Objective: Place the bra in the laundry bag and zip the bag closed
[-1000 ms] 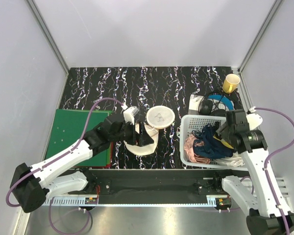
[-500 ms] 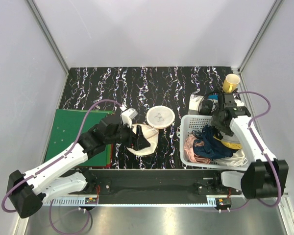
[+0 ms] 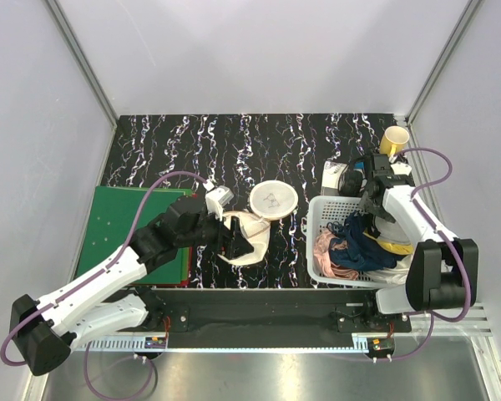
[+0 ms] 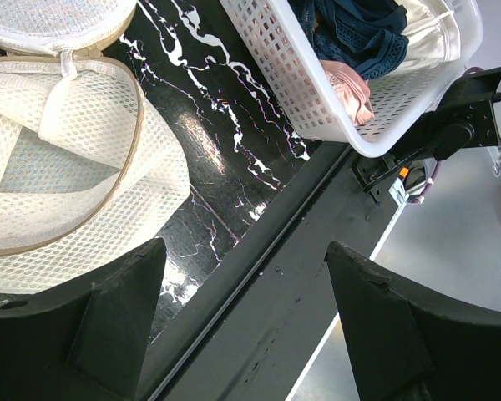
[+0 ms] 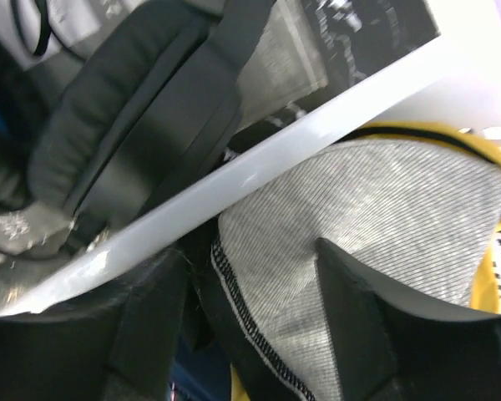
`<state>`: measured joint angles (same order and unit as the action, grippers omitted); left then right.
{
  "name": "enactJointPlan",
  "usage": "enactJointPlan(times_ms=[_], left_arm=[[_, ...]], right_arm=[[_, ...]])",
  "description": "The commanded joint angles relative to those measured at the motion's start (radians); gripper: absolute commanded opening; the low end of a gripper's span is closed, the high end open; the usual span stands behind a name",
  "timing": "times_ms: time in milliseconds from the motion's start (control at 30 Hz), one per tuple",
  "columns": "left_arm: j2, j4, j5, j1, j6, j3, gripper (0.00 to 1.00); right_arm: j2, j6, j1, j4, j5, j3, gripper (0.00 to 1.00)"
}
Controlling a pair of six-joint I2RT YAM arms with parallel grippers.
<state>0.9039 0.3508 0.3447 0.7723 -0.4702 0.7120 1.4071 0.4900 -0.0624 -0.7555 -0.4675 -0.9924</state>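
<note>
Since a second ago my right arm has come down and a little back, from over the basket's far right part to its far rim, while my left arm has crept slightly closer to the pouch. On the black, white-veined surface (image 3: 167, 150), the white plastic lattice basket (image 3: 311, 238) sits at the right, heaped with clothes. Beside it, toward the middle, the round cream-white mesh laundry bag (image 3: 271, 200) lies unzipped. Its marked half is flipped back and the other half gapes at the left claw (image 3: 236, 242), whose fingers stand wide apart with nothing between them.

The bra is not in the bag. I take it to be the grey piece with yellow trim at the basket's far right, under the right claw, though I cannot be sure. The right claw (image 3: 370, 207) hangs at the far rim, spread and empty, above this grey ribbed cloth with yellow trim (image 5: 359, 234).

I judge this to be the picking step. Next, the right claw must close where it is, on the grey piece with yellow trim.
</note>
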Motion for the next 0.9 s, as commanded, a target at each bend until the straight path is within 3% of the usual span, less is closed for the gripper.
enactJointPlan(times_ms=[0, 100, 200, 233, 333, 500, 700, 733, 800, 867], left_arm=[[-0.023, -0.015, 0.020, 0.004, 0.021, 0.027, 0.82], [-0.026, -0.004, 0.017, 0.004, 0.025, 0.029, 0.83], [-0.026, 0.004, 0.016, 0.004, 0.027, 0.030, 0.83], [-0.026, 0.007, 0.022, 0.004, 0.028, 0.030, 0.83], [-0.028, 0.013, 0.023, 0.004, 0.027, 0.032, 0.83], [-0.026, 0.030, 0.030, 0.002, 0.027, 0.062, 0.83], [-0.036, 0.050, 0.019, -0.073, -0.004, 0.125, 0.86], [-0.034, 0.044, 0.036, -0.099, -0.014, 0.142, 0.89], [-0.028, 0.028, 0.072, -0.186, -0.057, 0.159, 0.92], [-0.019, 0.022, 0.076, -0.249, -0.087, 0.188, 0.93]], right_arm=[[0.003, 0.012, 0.003, 0.071, -0.160, 0.004, 0.65], [-0.042, 0.012, 0.003, 0.070, -0.160, 0.027, 0.52], [-0.111, 0.050, 0.003, 0.010, -0.145, 0.029, 0.11], [-0.137, 0.036, 0.003, -0.016, -0.094, 0.028, 0.05], [-0.223, 0.050, 0.003, -0.095, -0.051, -0.005, 0.00], [-0.293, 0.021, 0.003, -0.211, 0.071, -0.208, 0.00], [-0.165, -0.099, 0.001, -0.173, 0.640, -0.625, 0.00], [-0.105, -0.109, 0.003, -0.153, 0.800, -0.694, 0.00], [-0.035, -0.120, -0.008, -0.117, 0.916, -0.765, 0.00], [0.074, -0.154, -0.072, -0.107, 0.900, -0.873, 0.00]])
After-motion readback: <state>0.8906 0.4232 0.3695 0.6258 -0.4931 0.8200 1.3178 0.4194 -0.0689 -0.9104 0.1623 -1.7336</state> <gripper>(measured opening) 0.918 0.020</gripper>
